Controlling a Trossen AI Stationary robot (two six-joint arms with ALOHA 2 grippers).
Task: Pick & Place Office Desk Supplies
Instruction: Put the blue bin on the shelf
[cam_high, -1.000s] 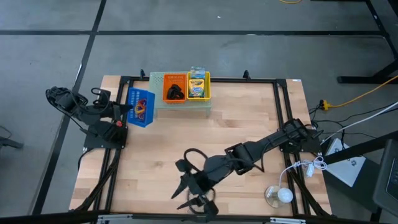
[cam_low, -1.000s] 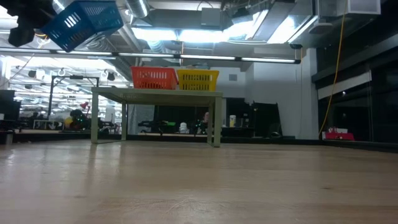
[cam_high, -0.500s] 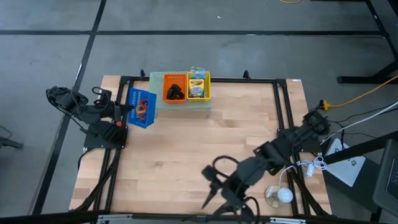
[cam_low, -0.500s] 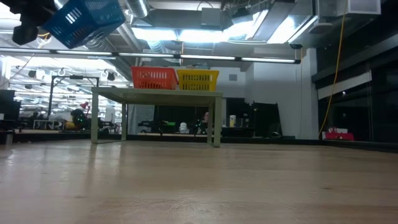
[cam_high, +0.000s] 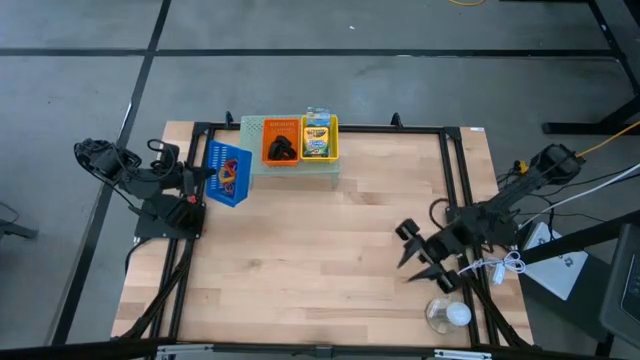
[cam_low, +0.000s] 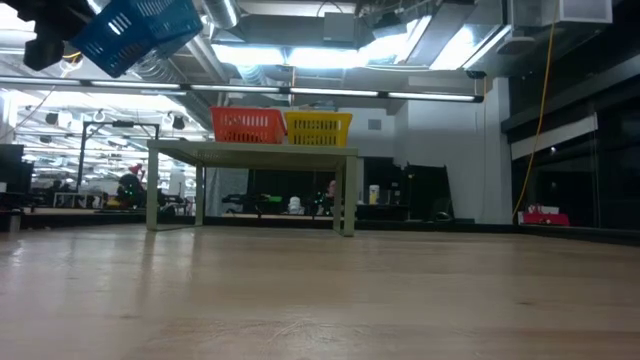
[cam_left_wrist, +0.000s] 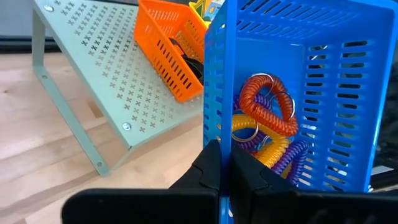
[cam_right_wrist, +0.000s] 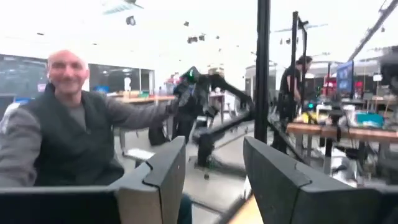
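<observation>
My left gripper (cam_high: 204, 176) is at the table's far left, shut on a blue slotted basket (cam_high: 227, 173), which shows high in the air in the low view (cam_low: 135, 30). Orange, yellow and purple coiled rings (cam_left_wrist: 264, 127) lie inside it. Beside it stands the pale green mesh riser (cam_high: 290, 160). On the riser an orange basket (cam_high: 281, 141) holds black clips and a yellow basket (cam_high: 319, 137) holds crayon boxes. My right gripper (cam_high: 412, 256) hangs open and empty over the table's right part, with its fingers apart in its wrist view (cam_right_wrist: 214, 174). My left gripper pinches the blue basket's side wall at its rim (cam_left_wrist: 219, 134), one finger (cam_left_wrist: 202, 171) outside and one inside. It comes roughly level from the table's left. The basket is lifted clear of the table and tilted, with the rings resting against its inner wall.
A black frame (cam_high: 455, 180) runs along the table's edges. A clear round object with a white ball (cam_high: 447, 314) sits at the near right corner. A person (cam_right_wrist: 68, 124) shows in the room behind, in the right wrist view. Bare wood (cam_high: 300, 240) lies between the arms.
My right arm has swung from the near middle of the table toward the right edge and a little farther back, staying open and empty. My left gripper has kept hold of the blue basket in the air.
</observation>
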